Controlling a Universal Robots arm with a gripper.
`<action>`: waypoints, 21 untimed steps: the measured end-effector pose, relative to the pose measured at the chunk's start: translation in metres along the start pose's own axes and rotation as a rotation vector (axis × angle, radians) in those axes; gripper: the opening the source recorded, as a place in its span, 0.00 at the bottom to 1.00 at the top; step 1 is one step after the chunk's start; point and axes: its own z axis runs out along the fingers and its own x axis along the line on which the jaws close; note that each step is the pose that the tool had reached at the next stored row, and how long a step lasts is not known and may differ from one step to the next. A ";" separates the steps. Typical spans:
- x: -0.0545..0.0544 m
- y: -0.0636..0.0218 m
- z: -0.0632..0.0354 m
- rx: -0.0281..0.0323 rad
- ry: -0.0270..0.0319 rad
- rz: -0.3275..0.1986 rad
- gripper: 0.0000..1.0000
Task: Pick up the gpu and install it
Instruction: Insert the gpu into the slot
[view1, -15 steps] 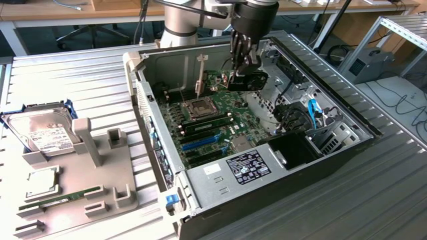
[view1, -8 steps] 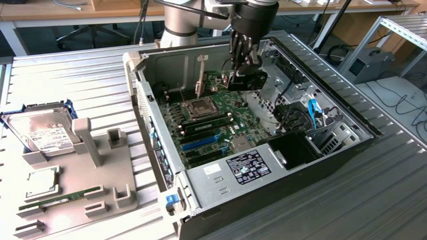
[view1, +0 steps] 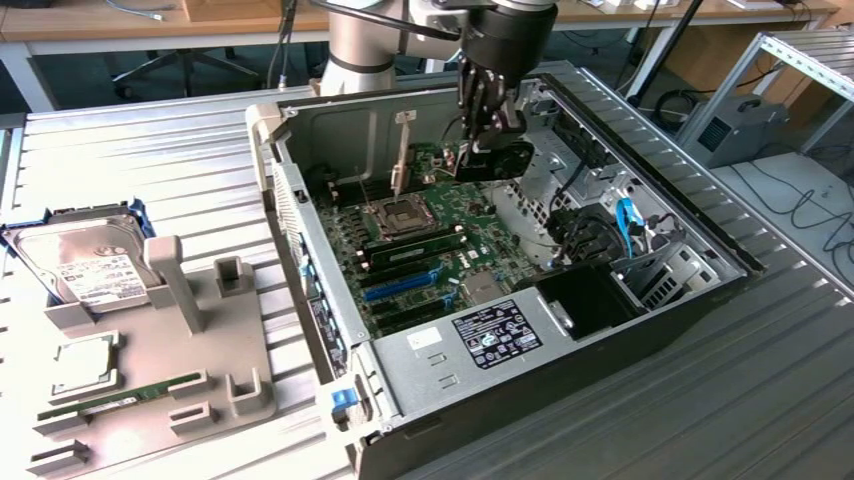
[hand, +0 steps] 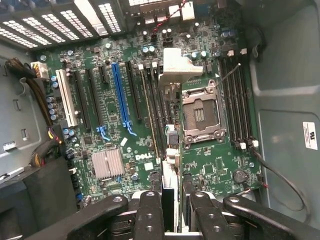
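Exterior view, upper centre: gripper (view1: 489, 128) clamps the gpu (view1: 491, 160) above the open computer case (view1: 694, 235).

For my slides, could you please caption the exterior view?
Gripper holding the gpu above the motherboard inside the open computer case.

1. Exterior view is bright and even, soft overhead room light, no hard shadows on the ribbed metal table (view1: 160, 150).
2. The open computer case (view1: 694, 215) is darker inside, its walls shading the motherboard (view1: 427, 235).
3. Wrist view is dimmer but crisp on the board; heatsink (hand: 107, 163) catches mild glare.
4. Close-up gripper fingers (hand: 150, 215) look slightly soft.
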 end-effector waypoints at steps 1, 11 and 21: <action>0.000 0.0000 0.0000 -0.0001 -0.0002 -0.005 0.26; 0.000 0.0000 0.0001 -0.0014 -0.0010 -0.047 0.26; 0.000 0.0000 0.0002 -0.0028 -0.0020 -0.094 0.26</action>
